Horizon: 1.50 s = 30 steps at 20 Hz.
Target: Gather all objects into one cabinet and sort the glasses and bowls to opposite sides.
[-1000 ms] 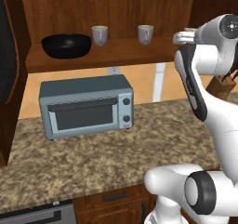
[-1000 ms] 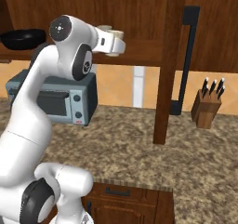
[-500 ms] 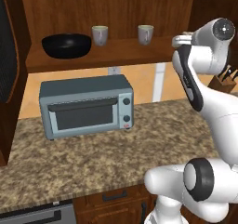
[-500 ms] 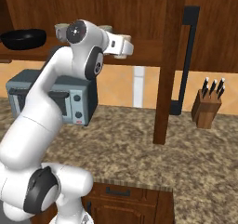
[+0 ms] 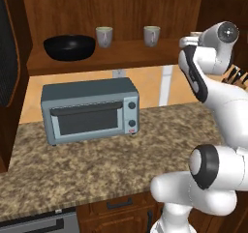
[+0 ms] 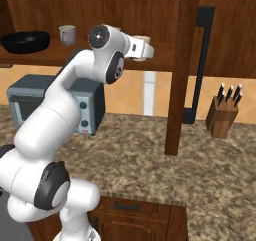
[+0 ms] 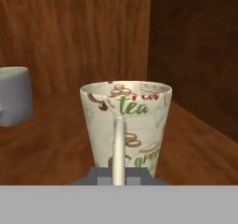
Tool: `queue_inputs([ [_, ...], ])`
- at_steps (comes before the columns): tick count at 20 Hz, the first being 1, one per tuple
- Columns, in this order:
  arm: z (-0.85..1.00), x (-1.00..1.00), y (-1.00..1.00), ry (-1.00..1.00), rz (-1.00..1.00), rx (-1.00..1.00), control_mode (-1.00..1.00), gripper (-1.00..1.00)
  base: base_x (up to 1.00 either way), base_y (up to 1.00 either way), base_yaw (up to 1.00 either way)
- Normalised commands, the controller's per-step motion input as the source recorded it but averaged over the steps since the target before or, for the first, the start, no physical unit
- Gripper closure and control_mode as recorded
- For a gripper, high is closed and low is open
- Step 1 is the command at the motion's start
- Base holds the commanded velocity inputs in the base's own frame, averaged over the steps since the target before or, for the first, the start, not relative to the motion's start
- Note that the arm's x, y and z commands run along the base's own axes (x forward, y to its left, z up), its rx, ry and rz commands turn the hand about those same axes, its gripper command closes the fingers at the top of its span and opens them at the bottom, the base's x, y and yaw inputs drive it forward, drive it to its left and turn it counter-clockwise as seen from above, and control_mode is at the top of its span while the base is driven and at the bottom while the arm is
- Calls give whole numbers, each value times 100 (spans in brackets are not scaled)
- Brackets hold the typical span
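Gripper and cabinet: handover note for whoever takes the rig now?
Gripper: shut on the tea cup, held at the right end of the cabinet shelf.
Black bowl sits at the shelf's left end; two grey cups stand mid-shelf, to its right.
Done: bowl and two cups shelved.
Left: set the tea cup down on the right, release.

White arm (image 5: 208,96) rises from base, elbow bent low, forearm sloping up to shelf height. In right base view, arm (image 6: 65,110) arcs up from lower left; wrist (image 6: 107,52) with dark joint caps turned level, hand extended to right. Gripper (image 6: 144,44) at end of hand, jaws drawn nearly together, clamped on cup (image 7: 125,125). In hand view, cup sits upright directly ahead of hand, close in, between jaws.
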Motion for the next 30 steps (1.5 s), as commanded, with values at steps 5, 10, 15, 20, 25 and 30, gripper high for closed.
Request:
queue_inputs([
  [5, 0, 60, -7, 0, 0, 0, -100, 100, 0, 0, 0],
  [10, 0, 61, -16, 0, 0, 0, -100, 100, 0, 0, 0],
  [15, 0, 48, -19, 0, -3, 0, -100, 100, 0, 0, 0],
  [20, -1, 39, -25, 0, -5, 0, -100, 100, 0, 0, 0],
  [25, -3, 21, -24, 0, -12, 0, -100, 100, 0, 0, 0],
  [30, -13, 14, -10, 0, -11, 0, -100, 100, 0, 0, 0],
])
